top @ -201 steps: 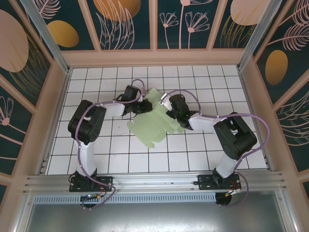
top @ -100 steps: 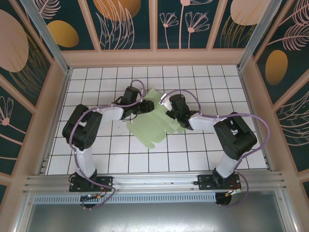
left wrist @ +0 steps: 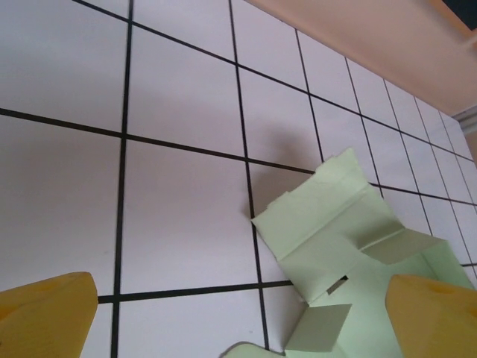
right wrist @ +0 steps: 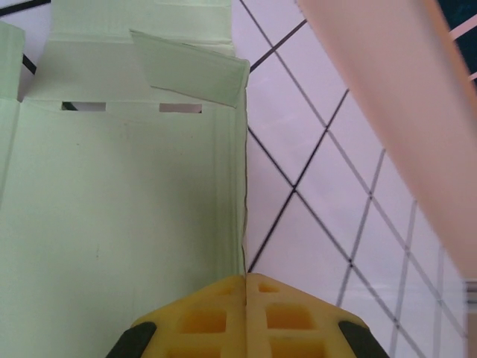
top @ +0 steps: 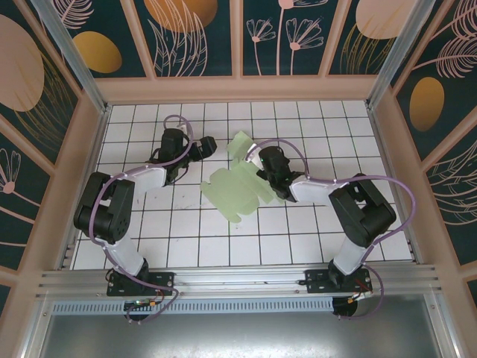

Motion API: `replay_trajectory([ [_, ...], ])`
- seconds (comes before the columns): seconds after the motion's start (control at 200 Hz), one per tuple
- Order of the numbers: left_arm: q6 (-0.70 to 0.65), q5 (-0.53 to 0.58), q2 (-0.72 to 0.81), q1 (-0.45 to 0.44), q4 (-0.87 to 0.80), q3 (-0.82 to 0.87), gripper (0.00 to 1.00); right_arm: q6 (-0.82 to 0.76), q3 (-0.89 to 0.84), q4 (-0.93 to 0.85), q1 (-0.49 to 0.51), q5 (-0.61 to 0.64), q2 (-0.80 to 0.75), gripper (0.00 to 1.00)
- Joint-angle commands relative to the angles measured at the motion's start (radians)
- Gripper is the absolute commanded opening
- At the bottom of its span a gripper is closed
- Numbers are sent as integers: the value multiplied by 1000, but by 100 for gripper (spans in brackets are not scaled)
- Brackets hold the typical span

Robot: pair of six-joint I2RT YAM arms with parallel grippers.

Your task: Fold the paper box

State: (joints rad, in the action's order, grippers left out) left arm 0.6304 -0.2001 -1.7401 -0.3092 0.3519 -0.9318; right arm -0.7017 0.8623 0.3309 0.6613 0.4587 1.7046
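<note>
Mint-green card, one paper box (top: 232,192); right tool (right wrist: 245,279) pinching its edge, left tool (left wrist: 238,313) spread wide

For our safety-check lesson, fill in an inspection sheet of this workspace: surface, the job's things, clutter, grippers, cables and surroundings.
Surface: white tiled table with black grid lines.
Job's things: paper box, pale green, partly folded, one flap raised at the far end.
Clutter: nothing seen.
Grippers: left gripper open, apart from the box; right gripper shut on the box's thin side wall.
Cables: purple cables loop along both arms.
Surroundings: peach-framed walls with teal floral panels; metal rail at the near edge.
</note>
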Motion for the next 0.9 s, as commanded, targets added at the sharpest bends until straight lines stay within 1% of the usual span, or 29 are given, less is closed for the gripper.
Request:
replay_trajectory([
  [0.0, 12, 16, 12, 19, 68, 17, 99, -122, -20, 126, 31, 132, -31, 0],
  [0.19, -3, -39, -13, 54, 104, 16, 99, -306, -49, 325, 76, 232, -25, 0],
  [0.385, -45, -31, -22, 57, 105, 10, 99, -383, -7, 335, 105, 287, 18, 0],
  [0.48, -57, -36, -27, 57, 106, 13, 99, -430, -4, 401, 126, 322, 50, 0],
  [0.576, -60, -44, -36, 59, 108, 10, 99, -511, -8, 512, 148, 360, 93, 0],
  [0.731, -42, -62, -58, 66, 113, -6, 99, -533, -15, 557, 177, 362, 130, 0],
  [0.891, -23, -68, -70, 77, 124, -12, 99, -615, -57, 715, 194, 376, 172, 0],
])
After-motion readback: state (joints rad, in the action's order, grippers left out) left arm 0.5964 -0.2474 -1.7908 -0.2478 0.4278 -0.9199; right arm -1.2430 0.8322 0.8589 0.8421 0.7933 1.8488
